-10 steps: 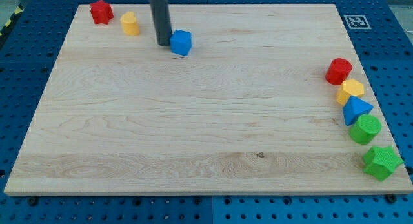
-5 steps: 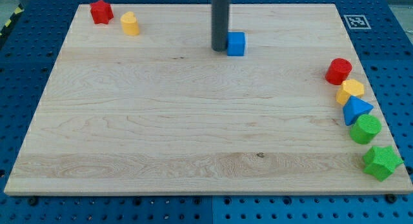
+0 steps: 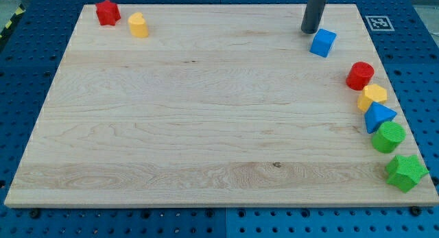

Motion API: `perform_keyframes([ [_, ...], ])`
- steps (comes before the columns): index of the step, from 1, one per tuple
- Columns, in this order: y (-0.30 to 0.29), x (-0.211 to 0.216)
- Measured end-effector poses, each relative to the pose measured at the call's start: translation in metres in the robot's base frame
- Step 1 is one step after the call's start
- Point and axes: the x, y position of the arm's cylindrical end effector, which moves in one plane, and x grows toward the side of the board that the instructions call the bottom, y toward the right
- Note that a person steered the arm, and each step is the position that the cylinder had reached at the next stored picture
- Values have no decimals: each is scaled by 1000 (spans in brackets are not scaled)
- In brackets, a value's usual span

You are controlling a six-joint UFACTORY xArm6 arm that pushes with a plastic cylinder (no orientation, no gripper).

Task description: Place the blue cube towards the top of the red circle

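Blue cube (image 3: 323,42) upper-left of red circle (image 3: 359,75)

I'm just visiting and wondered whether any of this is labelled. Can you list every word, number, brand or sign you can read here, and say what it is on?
No words, numbers or brand names can be read anywhere.
The only sign is a black-and-white square marker on the blue surface just outside the top right corner of the wooden board; it is a pattern, not text.
The coloured blocks and the dark rod carry no markings.
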Motion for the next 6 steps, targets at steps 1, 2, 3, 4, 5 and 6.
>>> perform_keyframes([
  [1, 10, 0],
  [2, 10, 2],
  [3, 10, 16],
  [4, 10, 36],
  [5, 5, 35],
  [6, -8, 35],
])
